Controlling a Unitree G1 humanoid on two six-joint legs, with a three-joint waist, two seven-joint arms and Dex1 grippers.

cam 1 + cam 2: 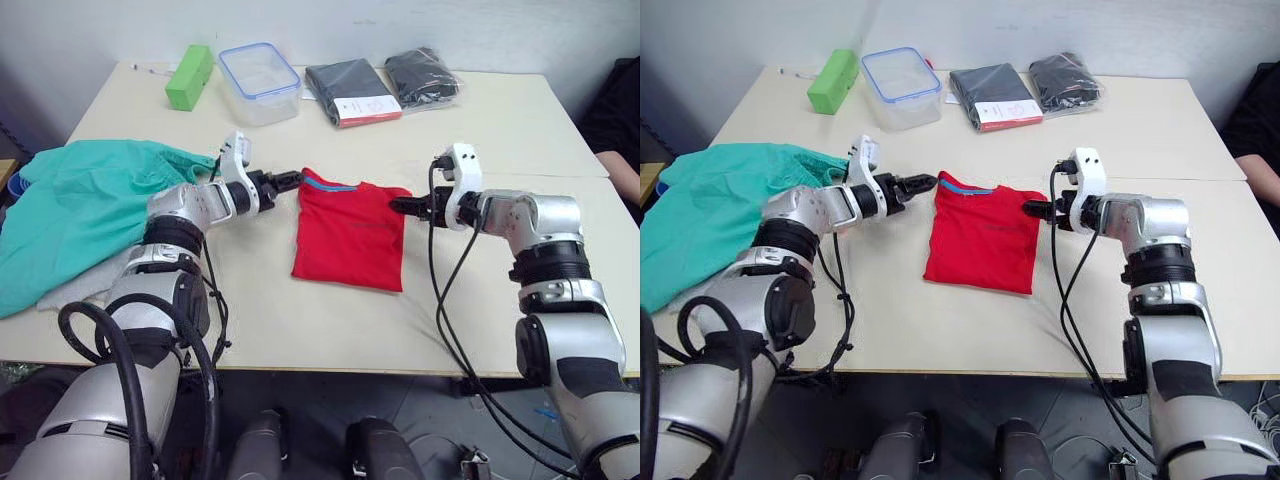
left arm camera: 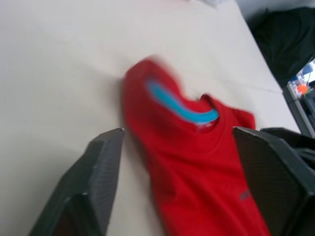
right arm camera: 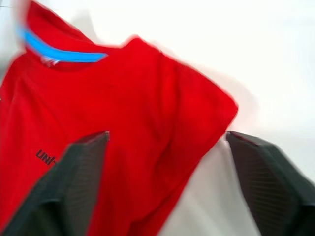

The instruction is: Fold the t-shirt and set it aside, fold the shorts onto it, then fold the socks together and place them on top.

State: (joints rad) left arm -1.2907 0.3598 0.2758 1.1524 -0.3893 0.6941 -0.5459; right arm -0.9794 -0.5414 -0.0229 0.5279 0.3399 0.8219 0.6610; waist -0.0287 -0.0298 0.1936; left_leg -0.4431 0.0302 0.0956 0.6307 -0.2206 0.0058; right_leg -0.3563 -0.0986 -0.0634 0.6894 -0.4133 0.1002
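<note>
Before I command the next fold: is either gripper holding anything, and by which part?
Nothing is held. The left gripper and right gripper are both open, at the collar-end corners of the t-shirt.

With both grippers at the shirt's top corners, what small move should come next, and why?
Probably close both grippers on the collar-end corners. The t-shirt lies partly folded on the table, with the left gripper and right gripper open beside its top corners, holding nothing. Gripping there would let them fold it again or carry it aside.

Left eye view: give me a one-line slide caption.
Both open grippers, left and right, flank the folded red t-shirt on the table; teal shorts wait alongside.
</note>
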